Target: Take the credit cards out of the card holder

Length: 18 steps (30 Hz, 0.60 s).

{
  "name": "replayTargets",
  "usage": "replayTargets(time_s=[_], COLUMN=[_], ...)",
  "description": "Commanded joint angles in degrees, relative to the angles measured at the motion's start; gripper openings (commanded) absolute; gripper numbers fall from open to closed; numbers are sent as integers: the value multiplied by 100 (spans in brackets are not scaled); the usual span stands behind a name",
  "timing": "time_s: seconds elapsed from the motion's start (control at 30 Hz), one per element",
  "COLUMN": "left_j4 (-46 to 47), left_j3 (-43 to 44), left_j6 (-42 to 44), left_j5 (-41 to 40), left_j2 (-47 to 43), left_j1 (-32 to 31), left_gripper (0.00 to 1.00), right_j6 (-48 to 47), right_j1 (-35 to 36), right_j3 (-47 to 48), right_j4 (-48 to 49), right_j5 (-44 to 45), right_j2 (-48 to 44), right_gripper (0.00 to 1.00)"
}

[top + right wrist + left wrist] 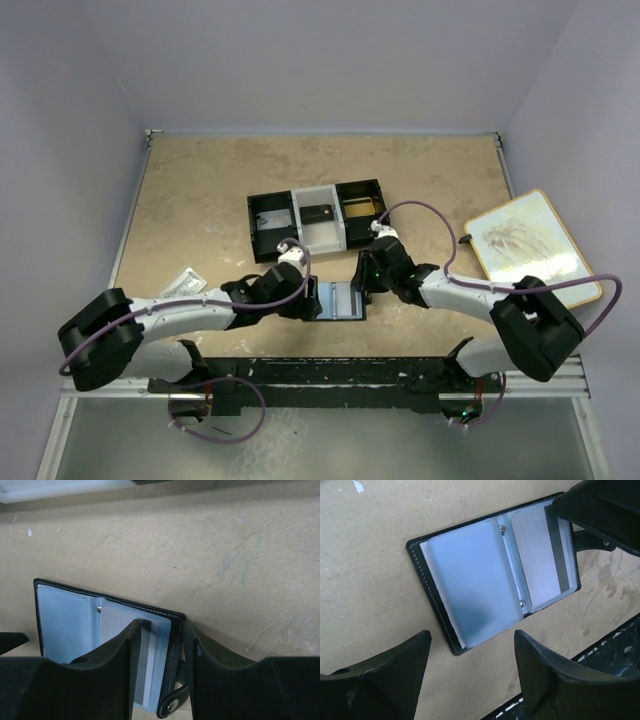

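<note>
The black card holder (340, 300) (470, 580) (65, 620) lies open and flat on the tan table, its pale-blue sleeves facing up. A credit card with a grey stripe (557, 555) (145, 665) sits inside the right-hand sleeve. My right gripper (365, 278) (161, 622) is open and straddles the holder's right edge: one fingertip is on the sleeve, the other just outside the stitched cover. My left gripper (312, 298) (472, 635) is open just off the holder's left part, with nothing between its fingers. A dark card (319, 214) and a gold-tan card (358, 208) lie in the tray behind.
A black-and-white three-compartment tray (260, 215) stands behind the holder. A white printed packet (183, 283) lies at the left. A wood-framed pale board (530, 250) sits at the right. The black rail (330, 375) runs along the near edge.
</note>
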Motion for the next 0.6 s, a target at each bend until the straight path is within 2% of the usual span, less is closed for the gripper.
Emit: replayTargets(time_s=[0.0,0.2,0.37,0.57], left_j4=[683,948,1057,1070], left_j3=[91,16,-1,239], left_j6=[-76,-394,-895,-1490], left_j5=[-85,-319,-773,-1428], left_j2=[492,733,750,1117], left_j1=[-203,-715,-1604,-2585], left_gripper=[63,59,58,58], right_j6=[-219,-554,-989,-1408], right_j1=[-13,-15,-15,-6], right_j3=[190,513,978,1238], right_j4=[516,660,601,632], right_j5=[-720,-1265,-1291,-1922], right_j2=[159,700,1104,1360], right_gripper=[43,43,43,42])
